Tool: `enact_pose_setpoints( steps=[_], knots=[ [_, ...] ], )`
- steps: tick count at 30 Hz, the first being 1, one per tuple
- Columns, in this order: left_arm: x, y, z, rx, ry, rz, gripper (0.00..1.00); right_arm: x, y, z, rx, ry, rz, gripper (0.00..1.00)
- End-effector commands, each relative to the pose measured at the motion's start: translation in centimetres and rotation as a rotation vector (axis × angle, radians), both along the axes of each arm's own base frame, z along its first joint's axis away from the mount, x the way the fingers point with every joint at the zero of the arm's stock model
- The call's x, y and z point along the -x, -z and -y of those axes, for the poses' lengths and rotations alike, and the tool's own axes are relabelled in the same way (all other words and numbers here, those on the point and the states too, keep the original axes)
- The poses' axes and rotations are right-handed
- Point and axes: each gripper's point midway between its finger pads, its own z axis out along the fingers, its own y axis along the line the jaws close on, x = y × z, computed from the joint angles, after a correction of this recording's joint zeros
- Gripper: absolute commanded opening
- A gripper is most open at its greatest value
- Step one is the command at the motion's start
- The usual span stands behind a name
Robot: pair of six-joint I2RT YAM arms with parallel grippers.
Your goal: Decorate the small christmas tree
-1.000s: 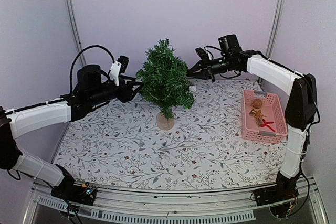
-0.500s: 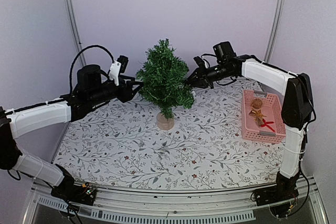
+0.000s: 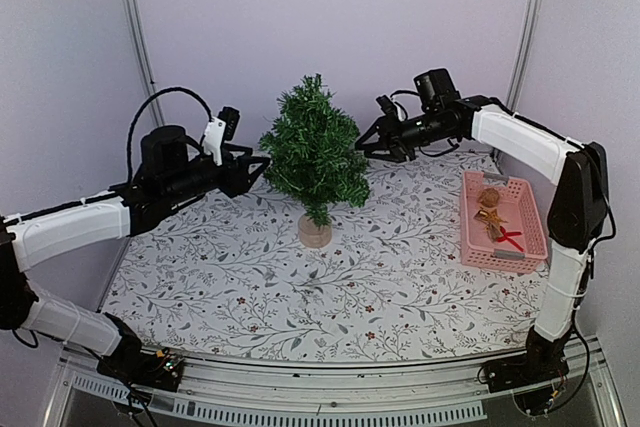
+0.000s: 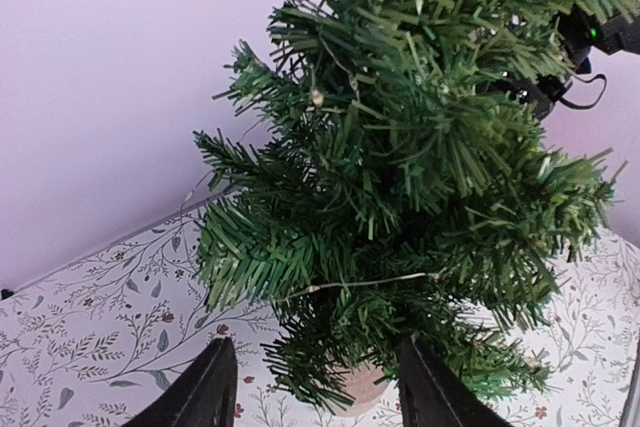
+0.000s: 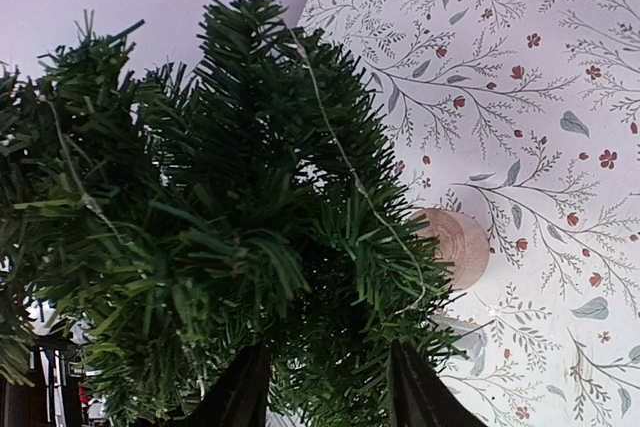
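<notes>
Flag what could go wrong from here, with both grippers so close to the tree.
1. A thin light wire lies loosely over the branches of the small christmas tree. The open right gripper is next to it and could snag it and drag it off.
2. The tree stands only on a small wood disc base. The left gripper and right gripper sit high on opposite sides, so an uneven push might tip it.

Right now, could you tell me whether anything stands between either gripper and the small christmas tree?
Nothing visible does. The left gripper and right gripper are open at opposite sides of the small christmas tree, facing only its branches and a thin light wire strung on them. The pink basket sits off to the right.
</notes>
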Motion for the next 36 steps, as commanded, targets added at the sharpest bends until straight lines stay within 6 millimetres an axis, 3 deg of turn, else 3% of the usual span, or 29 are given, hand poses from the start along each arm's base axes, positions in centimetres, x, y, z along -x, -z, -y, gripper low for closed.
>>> enact_pose_setpoints(
  steps=[1, 9, 13, 16, 20, 26, 27, 36],
  knots=[
    [0.8, -1.0, -0.2, 0.021, -0.001, 0.045, 0.58, 0.9, -2.8, 0.9, 0.005, 0.009, 0.081, 0.45],
    [0.9, -1.3, -1.7, 0.067, -0.054, 0.019, 0.63, 0.7, -4.9, 3.4, -0.012, 0.045, 0.143, 0.56],
    [0.4, -1.4, -3.0, 0.091, -0.111, -0.014, 0.65, 0.6, -6.7, 5.7, -0.003, 0.100, 0.230, 0.67],
    [0.2, -1.7, -3.9, 0.113, -0.141, -0.040, 0.66, 0.5, -6.7, 7.7, 0.015, 0.147, 0.251, 0.72],
    [0.3, -2.0, -4.8, 0.124, -0.169, -0.054, 0.68, 1.7, -7.6, 10.6, 0.025, 0.216, 0.293, 0.77],
    [0.1, -1.5, -6.1, 0.149, -0.226, -0.147, 0.73, 3.6, -6.4, 15.5, 0.066, 0.330, 0.285, 0.83],
    [0.1, -1.3, -6.2, 0.150, -0.227, -0.161, 0.74, 4.0, -6.2, 16.5, 0.080, 0.357, 0.283, 0.88],
    [0.6, -0.8, -5.9, 0.158, -0.213, -0.214, 0.74, 5.0, -1.0, 25.1, 0.232, 0.596, 0.209, 0.93]
  ],
)
